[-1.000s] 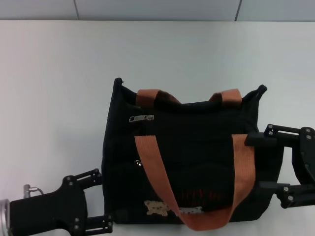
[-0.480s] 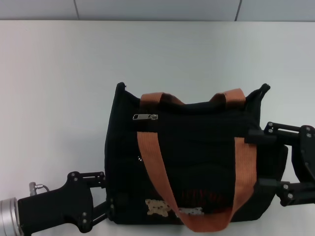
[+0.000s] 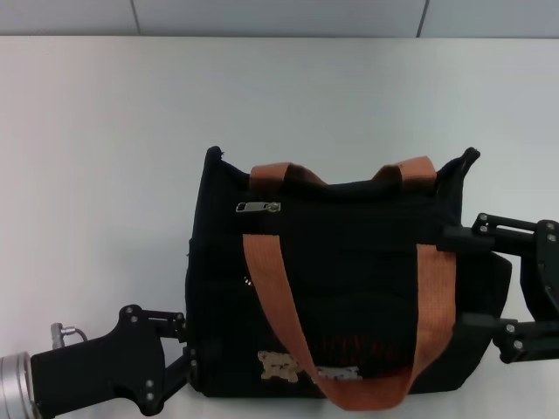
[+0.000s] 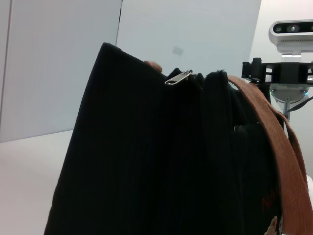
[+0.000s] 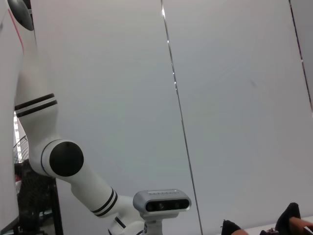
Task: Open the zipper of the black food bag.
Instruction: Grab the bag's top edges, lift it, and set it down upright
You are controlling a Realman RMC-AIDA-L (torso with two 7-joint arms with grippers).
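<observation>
The black food bag (image 3: 349, 288) stands upright on the white table, one of its two orange-brown handles (image 3: 272, 288) draped over the front. The zipper's silver pull tab (image 3: 258, 207) lies at the left end of the top seam and also shows in the left wrist view (image 4: 178, 77). My left gripper (image 3: 189, 343) is closing at the bag's lower left edge, fingers touching the fabric. My right gripper (image 3: 456, 279) is open, its fingers straddling the bag's right end. The right wrist view shows only the tips of the bag (image 5: 288, 216).
The white table (image 3: 105, 175) stretches away on all sides of the bag, up to a grey wall at the back. Beyond the bag, the left wrist view shows my right gripper (image 4: 274, 73) and its wrist camera (image 4: 292, 34).
My left gripper has been closing at the bag's lower left edge. The bag shifted slightly right. The right gripper has barely moved.
</observation>
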